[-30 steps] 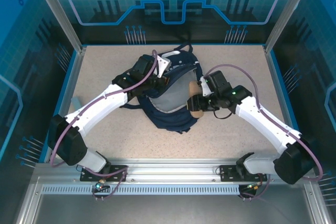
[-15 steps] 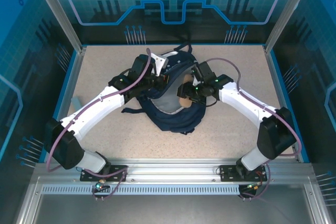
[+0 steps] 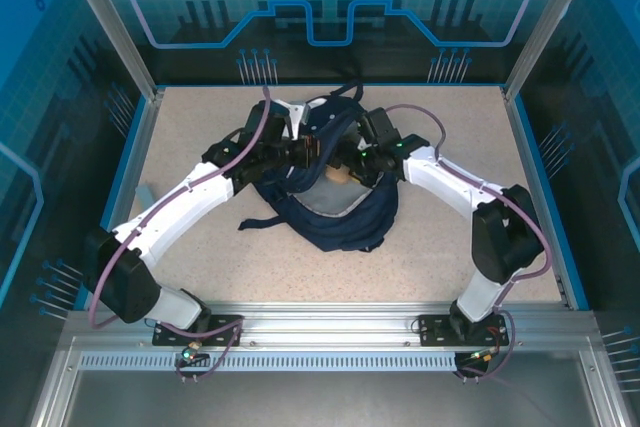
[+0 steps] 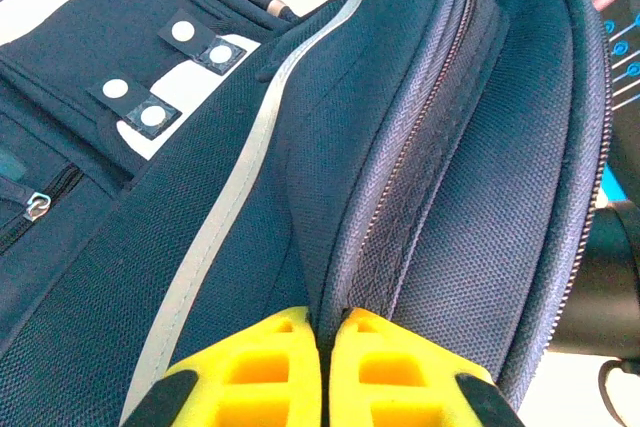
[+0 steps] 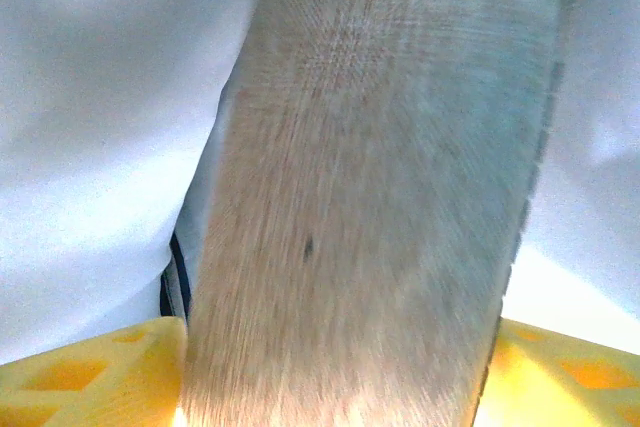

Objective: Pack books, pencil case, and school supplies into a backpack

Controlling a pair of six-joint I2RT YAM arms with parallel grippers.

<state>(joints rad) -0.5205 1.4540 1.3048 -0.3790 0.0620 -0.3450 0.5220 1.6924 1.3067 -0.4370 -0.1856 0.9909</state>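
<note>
The dark navy backpack (image 3: 340,222) lies mid-table with its mouth held open. My left gripper (image 3: 308,152) is shut on the backpack's zippered rim (image 4: 400,207), with the yellow fingertips (image 4: 270,357) pinching the fabric edge. My right gripper (image 3: 352,167) reaches in from the right and is shut on a long tan object with rounded ends (image 3: 340,175). That object's fuzzy side runs up between the yellow fingers (image 5: 90,367), with pale grey lining (image 5: 100,97) around them. The object sits inside the backpack's mouth, mostly hidden by the flap. Its brown surface is in view.
A small grey object (image 3: 146,193) lies by the left wall. Bare speckled tabletop (image 3: 200,247) surrounds the backpack, and black straps (image 3: 262,221) trail to its left. Blue walls fence the table, and a metal rail (image 3: 320,322) runs along the front.
My right gripper has carried the tan object leftward and away from the bases, into the backpack's mouth. My left gripper has shifted slightly left with the rim, and the backpack's flap has risen.
</note>
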